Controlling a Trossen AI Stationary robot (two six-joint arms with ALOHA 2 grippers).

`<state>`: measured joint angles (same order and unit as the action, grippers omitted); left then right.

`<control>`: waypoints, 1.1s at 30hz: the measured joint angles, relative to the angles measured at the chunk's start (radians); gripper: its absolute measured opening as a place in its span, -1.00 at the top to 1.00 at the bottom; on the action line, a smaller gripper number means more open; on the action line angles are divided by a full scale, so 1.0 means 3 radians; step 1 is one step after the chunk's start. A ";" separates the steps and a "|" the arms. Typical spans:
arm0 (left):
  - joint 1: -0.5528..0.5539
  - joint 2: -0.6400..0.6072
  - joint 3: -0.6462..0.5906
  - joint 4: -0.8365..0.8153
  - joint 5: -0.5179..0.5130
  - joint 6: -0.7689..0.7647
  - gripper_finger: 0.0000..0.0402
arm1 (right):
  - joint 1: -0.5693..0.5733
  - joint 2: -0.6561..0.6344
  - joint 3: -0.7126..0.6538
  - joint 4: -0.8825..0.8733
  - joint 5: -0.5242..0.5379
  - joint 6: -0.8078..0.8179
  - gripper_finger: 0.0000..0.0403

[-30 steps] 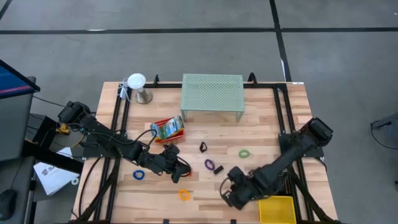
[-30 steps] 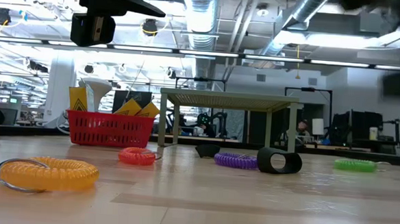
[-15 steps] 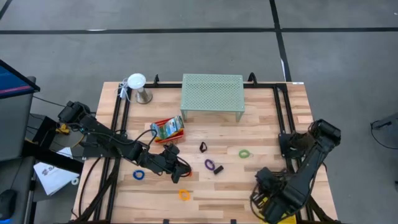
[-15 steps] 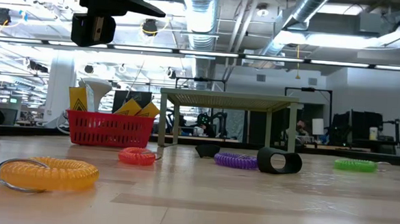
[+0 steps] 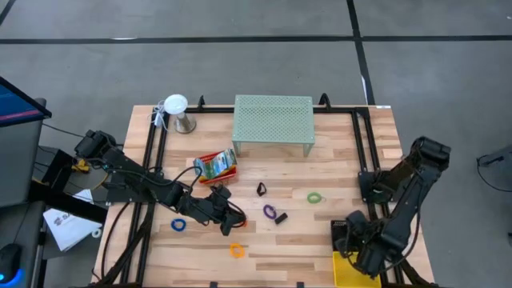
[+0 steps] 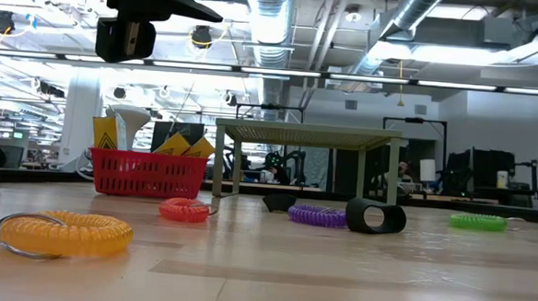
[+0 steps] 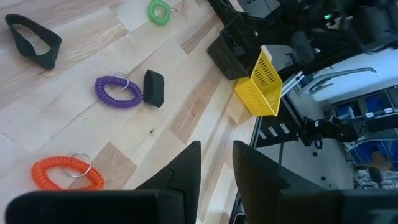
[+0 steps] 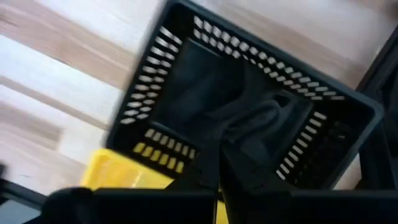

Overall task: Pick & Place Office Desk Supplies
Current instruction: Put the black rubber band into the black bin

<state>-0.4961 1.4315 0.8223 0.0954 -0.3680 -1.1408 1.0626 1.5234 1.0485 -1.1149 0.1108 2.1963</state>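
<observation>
Mostly unsorted: loops and clips are loose across the table's middle.
Crayon boxes sit in the red tray; left gripper, fingers slightly parted and grasping nothing, hovers beside the orange loop, purple loop and black clip; green loop lies farther right; right gripper, clenched on a thin black band, hangs over the black tray at the table's right front corner.

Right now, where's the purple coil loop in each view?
High: purple coil loop mid-table, beside a black clip.
Low: centre, left of that clip.
Left wrist: upper left, clip touching it.
Right wrist: not in it.
Shared landmark: the black clip.
</observation>
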 joint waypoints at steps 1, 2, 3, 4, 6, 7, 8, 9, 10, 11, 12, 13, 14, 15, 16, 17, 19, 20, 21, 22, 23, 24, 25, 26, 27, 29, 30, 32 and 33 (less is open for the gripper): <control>0.0000 0.0000 0.0000 0.0012 0.0000 -0.0012 0.56 | 0.0016 -0.0010 -0.0064 0.0048 -0.0024 0.0026 1.00; 0.0000 0.0000 0.0000 0.0016 0.0000 -0.0039 0.56 | 0.0027 -0.0017 -0.0115 0.0091 -0.0041 0.0044 1.00; 0.0000 0.0000 0.0000 0.0014 -0.0001 -0.0054 0.56 | 0.0042 -0.0018 -0.0149 0.0108 -0.0046 0.0060 1.00; 0.0000 0.0000 0.0000 0.0013 0.0000 -0.0061 0.56 | 0.0057 -0.0019 -0.0167 0.0110 -0.0045 0.0062 1.00; -0.0006 0.0001 0.0000 0.0018 -0.0001 -0.0062 0.56 | 0.0085 -0.0019 -0.0173 0.0110 -0.0043 0.0063 1.00; -0.0009 0.0000 0.0000 0.0024 -0.0001 -0.0067 0.56 | 0.0101 -0.0019 -0.0173 0.0106 -0.0042 0.0064 1.00; -0.0009 0.0000 0.0000 0.0031 -0.0001 -0.0073 0.56 | 0.0111 -0.0019 -0.0173 0.0104 -0.0042 0.0065 1.00; -0.0009 0.0000 0.0000 0.0034 -0.0001 -0.0074 0.56 | 0.0125 -0.0020 -0.0173 0.0105 -0.0042 0.0066 1.00; -0.0009 0.0001 0.0000 0.0035 -0.0001 -0.0075 0.56 | 0.0134 -0.0020 -0.0173 0.0104 -0.0042 0.0067 1.00; -0.0009 0.0001 0.0000 0.0034 -0.0001 -0.0076 0.56 | 0.0150 -0.0019 -0.0173 0.0104 -0.0043 0.0072 1.00; -0.0009 0.0000 0.0000 0.0034 -0.0001 -0.0076 0.56 | 0.0158 -0.0020 -0.0173 0.0103 -0.0043 0.0073 1.00; -0.0009 0.0000 0.0000 0.0034 -0.0001 -0.0076 0.56 | 0.0169 -0.0020 -0.0173 0.0104 -0.0043 0.0073 0.99; -0.0007 0.0001 0.0000 0.0034 -0.0002 -0.0076 0.56 | 0.0175 -0.0020 -0.0173 0.0104 -0.0042 0.0074 0.98; -0.0005 0.0000 0.0000 0.0034 -0.0002 -0.0076 0.56 | 0.0183 -0.0020 -0.0173 0.0104 -0.0042 0.0074 0.96; -0.0005 0.0000 0.0000 0.0034 -0.0003 -0.0076 0.56 | 0.0187 -0.0020 -0.0173 0.0104 -0.0042 0.0074 0.93; -0.0005 0.0000 0.0000 0.0034 -0.0003 -0.0076 0.56 | 0.0188 -0.0020 -0.0173 0.0105 -0.0042 0.0073 0.89; -0.0005 0.0000 0.0000 0.0034 -0.0003 -0.0076 0.56 | 0.0188 -0.0020 -0.0173 0.0108 -0.0042 0.0073 0.79; -0.0005 0.0001 0.0000 0.0034 -0.0006 -0.0077 0.56 | 0.0188 -0.0020 -0.0173 0.0115 -0.0042 0.0073 0.74; -0.0005 0.0001 0.0000 0.0034 -0.0009 -0.0078 0.56 | 0.0188 -0.0020 -0.0173 0.0124 -0.0041 0.0073 0.70; -0.0005 0.0000 0.0000 0.0034 -0.0009 -0.0078 0.56 | 0.0188 -0.0020 -0.0173 0.0128 -0.0041 0.0072 0.66; -0.0005 0.0000 0.0000 0.0034 -0.0009 -0.0078 0.56 | 0.0188 -0.0020 -0.0173 0.0127 -0.0040 0.0070 0.62; -0.0005 0.0000 0.0000 0.0034 -0.0010 -0.0079 0.56 | 0.0188 -0.0020 -0.0173 0.0126 -0.0039 0.0070 0.57; -0.0005 0.0000 0.0000 0.0034 -0.0010 -0.0083 0.56 | 0.0188 -0.0021 -0.0173 0.0122 -0.0039 0.0070 0.53; -0.0004 0.0000 0.0000 0.0035 -0.0012 -0.0090 0.56 | 0.0188 -0.0026 -0.0173 0.0109 -0.0040 0.0070 0.49; -0.0004 0.0000 0.0000 0.0035 -0.0019 -0.0091 0.56 | 0.0188 -0.0034 -0.0173 0.0097 -0.0043 0.0070 0.45; -0.0004 0.0000 0.0000 0.0035 -0.0023 -0.0090 0.56 | 0.0188 -0.0067 -0.0173 0.0058 -0.0090 0.0070 0.38; -0.0005 0.0001 0.0000 0.0035 -0.0023 -0.0091 0.56 | 0.0186 -0.0082 -0.0173 0.0036 -0.0106 0.0070 0.35; -0.0006 0.0000 0.0000 0.0035 -0.0023 -0.0091 0.56 | 0.0182 -0.0122 -0.0172 0.0018 -0.0107 0.0070 0.29; -0.0006 0.0000 0.0000 0.0035 -0.0023 -0.0090 0.56 | 0.0175 -0.0142 -0.0172 0.0006 -0.0107 0.0067 0.27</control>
<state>-0.4980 1.4315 0.8223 0.1059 -0.3748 -1.1679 1.1151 1.4809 0.9970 -1.1131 0.0788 2.2165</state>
